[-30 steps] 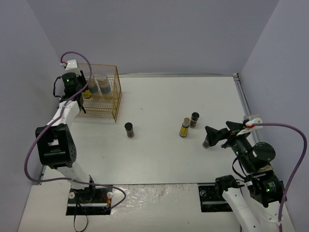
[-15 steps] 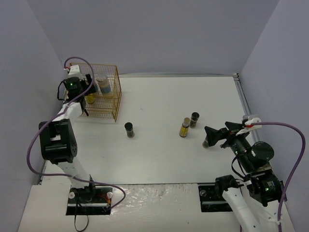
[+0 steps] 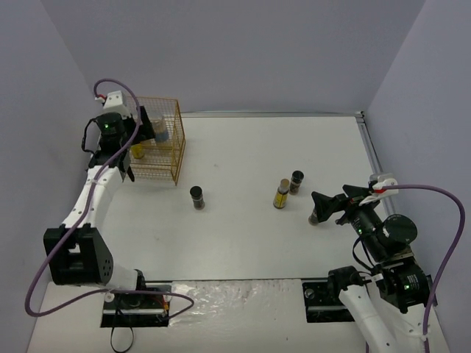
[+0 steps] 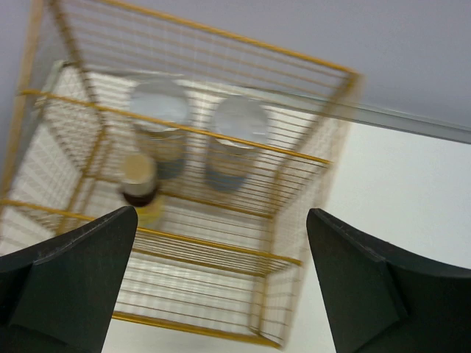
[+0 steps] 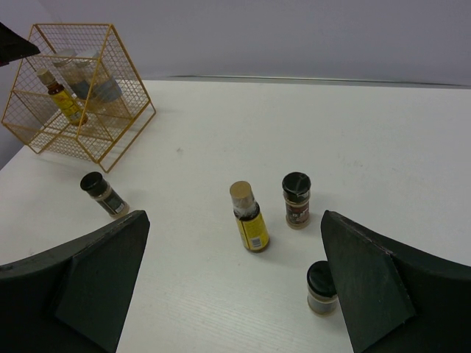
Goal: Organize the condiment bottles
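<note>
altogether seven stand in view, three inside the gold wire rack (image 3: 179,154) and four out on the tabletop (image 5: 383,147). the rack sits at the far left of the tabletop. in it, the left pale jar (image 4: 158,121) and the right pale jar (image 4: 237,136) stand side by side, both with blue labels. the racked yellow bottle (image 4: 138,187), slim and pale-capped, stands just beside the left one.

out in the open, the loose yellow bottle (image 5: 250,220) stands upright right of the middle, with the middle dark jar (image 5: 298,198) just beside it. the near dark jar (image 5: 320,287) stands closer to the right arm. the lone dark jar (image 5: 103,193) is well apart to the left, between the rack and the other three. so the count is two pale jars, two yellow-labelled bottles and three short dark jars with black lids.

the left end effector (image 4: 222,213) hovers close by the rack with its fingers spread wide. nothing is between them and they pinch nothing; the rack's wires and the three bottles inside show through the gap.

the right end effector (image 3: 316,206) is also spread wide, high over the right side of the tabletop, and it grips nothing. the near dark jar shows just beside one of its fingers in the wrist view, but the two do not touch.
</note>
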Controlling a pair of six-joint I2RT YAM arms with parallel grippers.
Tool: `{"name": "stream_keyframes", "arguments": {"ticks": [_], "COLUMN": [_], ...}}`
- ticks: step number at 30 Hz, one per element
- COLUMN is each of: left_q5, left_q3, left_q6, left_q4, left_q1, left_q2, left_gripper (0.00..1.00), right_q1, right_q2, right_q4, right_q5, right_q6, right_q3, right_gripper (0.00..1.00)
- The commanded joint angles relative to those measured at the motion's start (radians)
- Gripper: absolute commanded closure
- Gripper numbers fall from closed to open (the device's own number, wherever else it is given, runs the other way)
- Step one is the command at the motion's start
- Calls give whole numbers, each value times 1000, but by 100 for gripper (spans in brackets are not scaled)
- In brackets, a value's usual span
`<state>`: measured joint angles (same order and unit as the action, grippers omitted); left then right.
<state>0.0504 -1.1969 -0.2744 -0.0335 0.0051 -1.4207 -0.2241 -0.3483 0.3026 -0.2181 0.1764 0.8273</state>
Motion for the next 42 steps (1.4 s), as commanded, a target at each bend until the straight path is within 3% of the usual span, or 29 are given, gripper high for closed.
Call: {"name": "stream_keyframes", "arguments": {"ticks": [1,7,13,17,27,33,42], "left_q5": [124,162,177,204,200,182,177], "left_q3": [40,156,124,56,-83,-161,-209], "left_q6": [-23,22,81,108,145,158,166], "left_q4": [-35,-204,-337,-381,-408,-377,-379], "left_q1": [-207,-517,-757,-845,-906,-907,-928], "left_q2": [142,107,-44,-158,-340,-419,-475], "left_gripper": [3,3,3,3,4,10,29], "right_q1": [-3,-3,-3,-4,-3,-3,-4], "right_q2": [-31,-28,-13,3,28,35,32], "right_q4": [-95,-94,-92,-85,-36,-12,-10], "right_q5": [-21,-29,-15,7,28,47,49], "right_q6": [8,14,18,21,28,25,25], "right_q3": [35,35,47,53,73,75,76], "right_gripper": [0,0,0,0,0,0,0]}}
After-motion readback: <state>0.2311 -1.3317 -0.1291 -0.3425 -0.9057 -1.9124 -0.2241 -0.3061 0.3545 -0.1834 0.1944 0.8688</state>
